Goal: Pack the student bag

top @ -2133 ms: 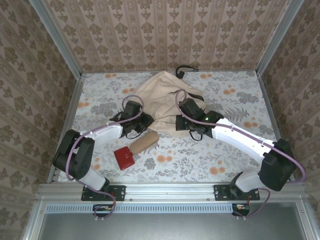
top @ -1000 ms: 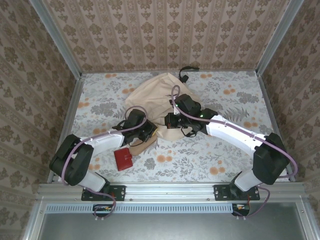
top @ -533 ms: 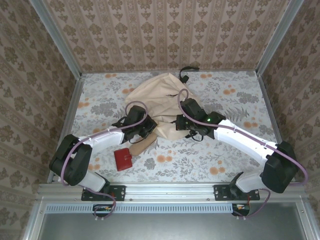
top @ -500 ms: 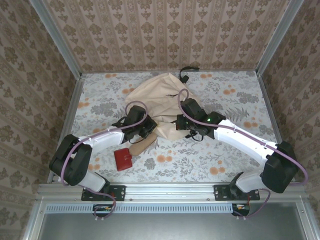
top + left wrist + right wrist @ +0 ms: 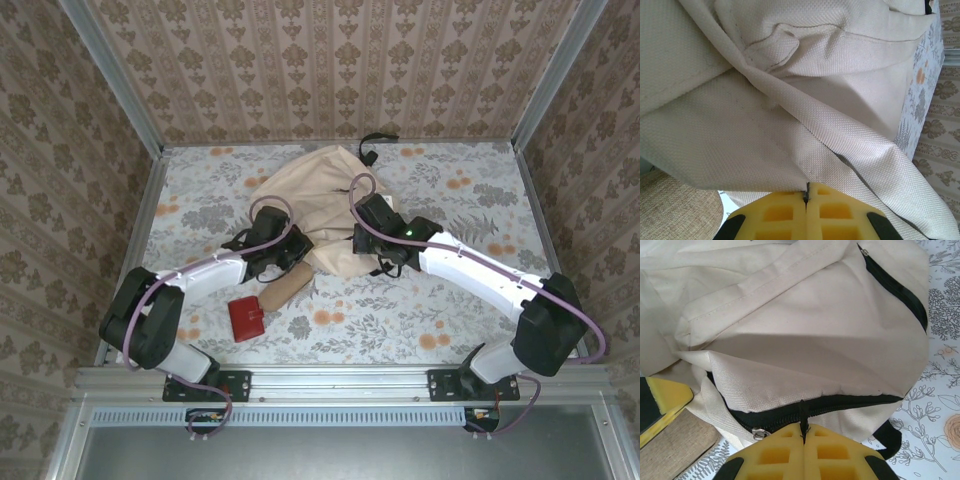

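Note:
The student bag [image 5: 318,190] is a beige fabric backpack lying at the table's middle back. My left gripper [image 5: 296,250] is at its near left edge, and its yellow fingers [image 5: 785,215] are shut on a fold of the beige fabric [image 5: 790,150]. My right gripper [image 5: 362,242] is at the bag's near right edge, shut on a black zipper pull [image 5: 802,415] of the dark zipper [image 5: 850,402]. A metal slider [image 5: 759,433] sits just left of it. The front pocket zipper [image 5: 895,287] is closed.
A red wallet [image 5: 246,317] lies in front of the left arm. A tan cloth case [image 5: 285,290] pokes out from under the bag's near edge, next to the left gripper [image 5: 662,400]. A black strap [image 5: 375,140] trails by the back wall.
The left gripper has closed and the right one has stayed shut on the bag's near edge and shifted slightly. The right one has drawn back to the right, and the bag's near edge now spreads wider.

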